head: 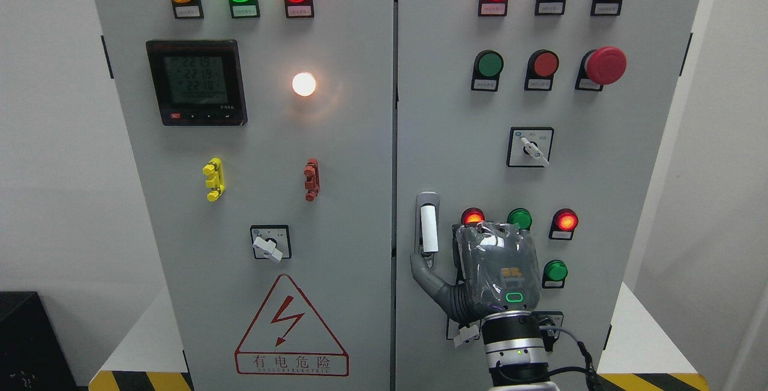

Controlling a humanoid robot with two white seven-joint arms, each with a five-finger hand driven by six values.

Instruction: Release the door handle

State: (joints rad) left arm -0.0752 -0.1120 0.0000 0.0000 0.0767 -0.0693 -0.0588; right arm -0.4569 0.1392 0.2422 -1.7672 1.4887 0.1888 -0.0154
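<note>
The door handle [428, 229] is a white upright lever in a grey recessed plate, at the left edge of the cabinet's right door [630, 187]. My right hand [480, 259] comes up from the bottom edge and sits just right of the handle, its back towards the camera. The thumb [425, 271] is stretched out to the left, with its tip at the handle's lower end. The other fingers point at the door and are not wrapped around the handle. The hand holds nothing. The door is closed, flush with the left door [270, 139]. My left arm is out of view.
Lit indicator lamps [566, 221] and green buttons [555, 271] sit right around the hand. A rotary switch [530, 147] and a red emergency stop [606, 65] are higher up. The left door carries a meter [197, 82], a switch [270, 243] and a warning triangle [291, 325].
</note>
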